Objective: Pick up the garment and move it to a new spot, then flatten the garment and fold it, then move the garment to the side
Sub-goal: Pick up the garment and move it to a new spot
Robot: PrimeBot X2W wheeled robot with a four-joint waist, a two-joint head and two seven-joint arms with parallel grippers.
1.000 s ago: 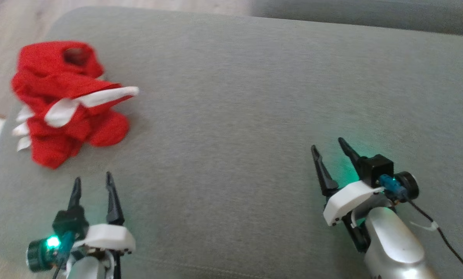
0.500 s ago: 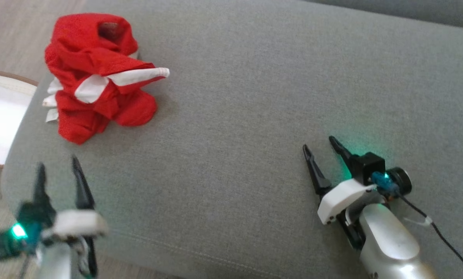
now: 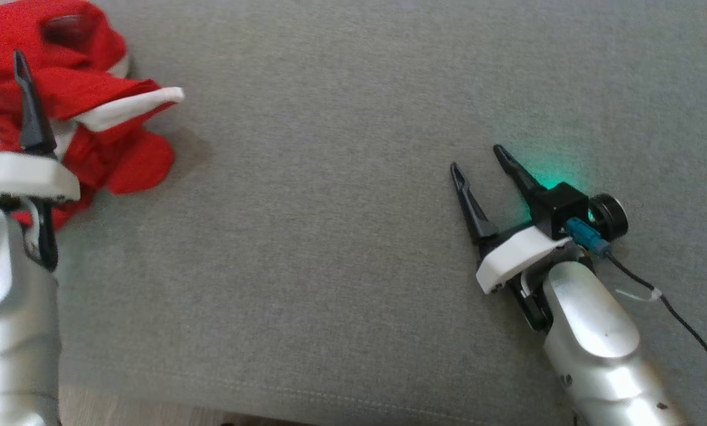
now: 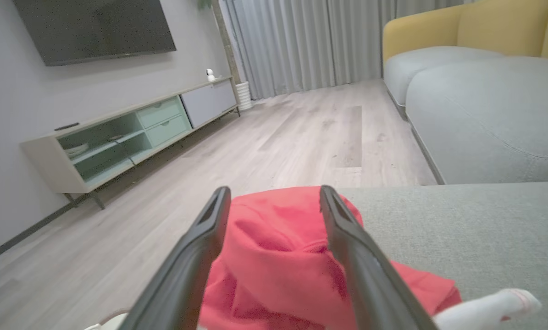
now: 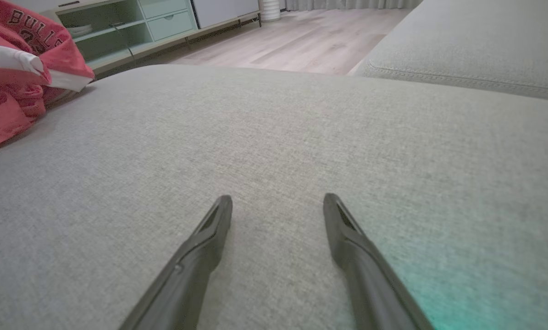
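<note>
Your left gripper (image 4: 274, 191): fingers spread wide, crumpled red garment (image 4: 274, 256) seen between them. Right gripper (image 3: 476, 158): spread, empty, well apart over the grey cushion (image 3: 329, 236).

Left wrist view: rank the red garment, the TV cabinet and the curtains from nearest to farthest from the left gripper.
1. Red garment, lying right between the open fingers.
2. TV cabinet, across the floor on the view's left.
3. Curtains, at the room's far end, top centre.

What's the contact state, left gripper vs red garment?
Cannot tell. In the left wrist view the open left gripper frames the red garment; no plain gap or contact.
</note>
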